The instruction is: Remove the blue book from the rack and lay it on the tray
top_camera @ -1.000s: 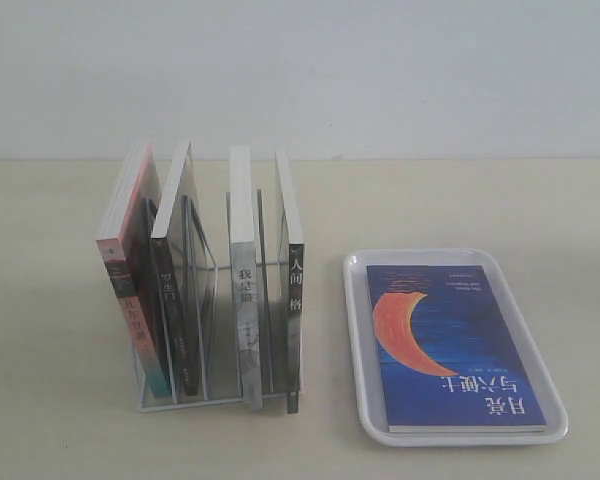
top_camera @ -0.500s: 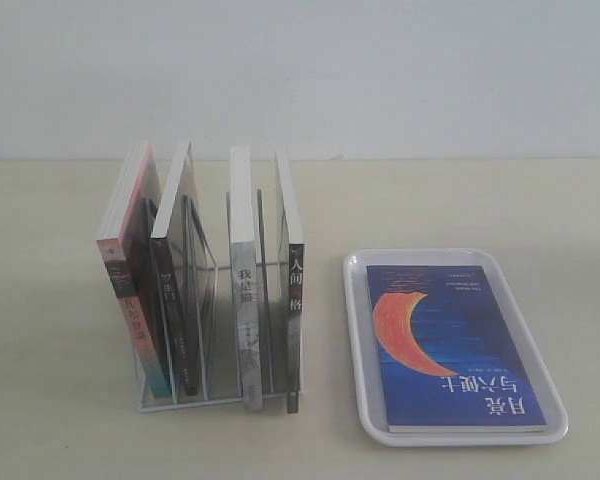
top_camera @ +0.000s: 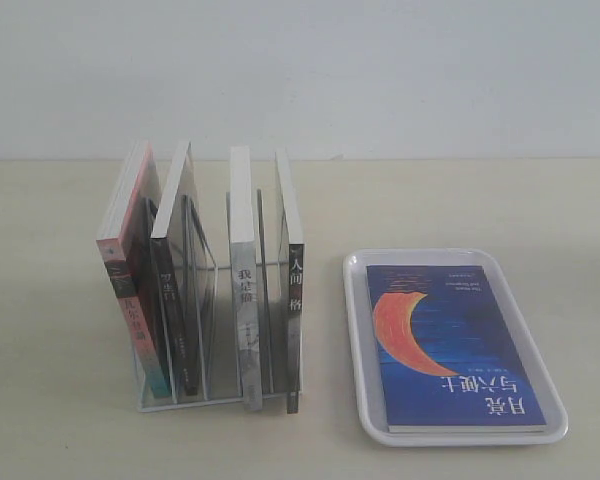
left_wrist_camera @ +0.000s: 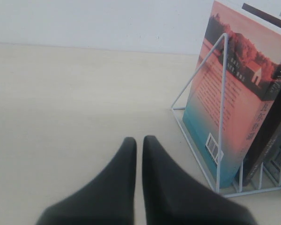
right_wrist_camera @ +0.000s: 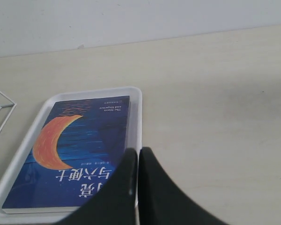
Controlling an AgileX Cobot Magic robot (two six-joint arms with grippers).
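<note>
The blue book (top_camera: 448,345) with its orange-red crescent lies flat, cover up, inside the white tray (top_camera: 358,345) on the right of the table; the right wrist view shows the blue book (right_wrist_camera: 75,150) and the tray (right_wrist_camera: 136,105) too. The white wire rack (top_camera: 212,395) stands to the left with several upright books in its slots. My right gripper (right_wrist_camera: 138,152) is shut and empty, hovering over the tray's rim beside the book. My left gripper (left_wrist_camera: 139,140) is shut with nothing in it, over bare table beside the rack (left_wrist_camera: 221,112). Neither gripper appears in the exterior view.
In the rack stand a pink-and-teal book (top_camera: 130,300), a dark-spined book (top_camera: 172,300), a grey-spined book (top_camera: 243,300) and a black-spined book (top_camera: 294,300). A pale wall runs behind the beige table (top_camera: 60,250).
</note>
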